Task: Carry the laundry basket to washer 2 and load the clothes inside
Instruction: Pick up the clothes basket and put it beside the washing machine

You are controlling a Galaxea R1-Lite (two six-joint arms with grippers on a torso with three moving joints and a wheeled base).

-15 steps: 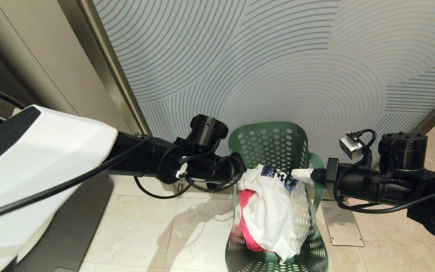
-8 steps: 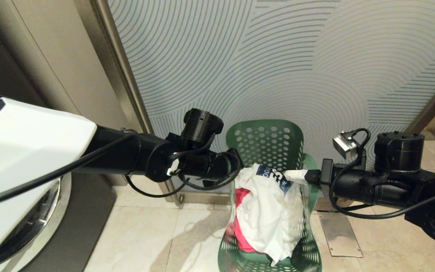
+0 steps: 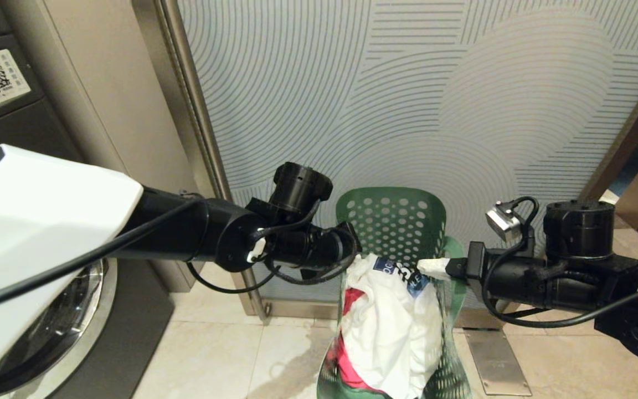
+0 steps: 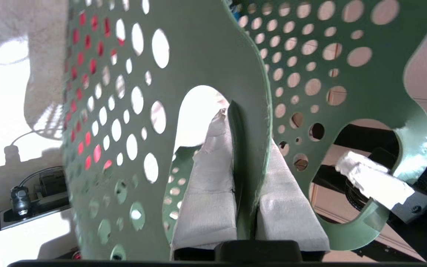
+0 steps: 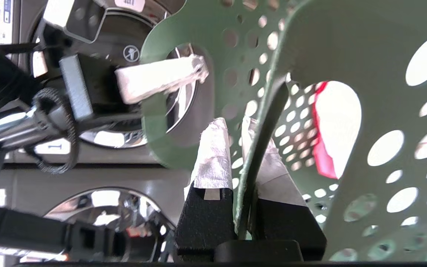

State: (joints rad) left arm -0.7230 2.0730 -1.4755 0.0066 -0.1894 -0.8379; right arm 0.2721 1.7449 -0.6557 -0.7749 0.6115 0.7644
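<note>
Both arms reach forward and inward toward the laundry basket [image 3: 391, 221], one on each side of it. The left hand [image 4: 241, 148] is clamped on the basket's left handle loop, a padded finger [image 4: 208, 185] pressed on each face of the plastic. The right hand [image 5: 241, 148] is pinched likewise on the right handle loop, its wrist tilted downward.

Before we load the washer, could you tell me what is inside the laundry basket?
In the laundry basket lies a bundle of clothes: a white garment with a blue printed patch on top, a pink-red one beneath it. Anything deeper is covered by the white garment.
</note>
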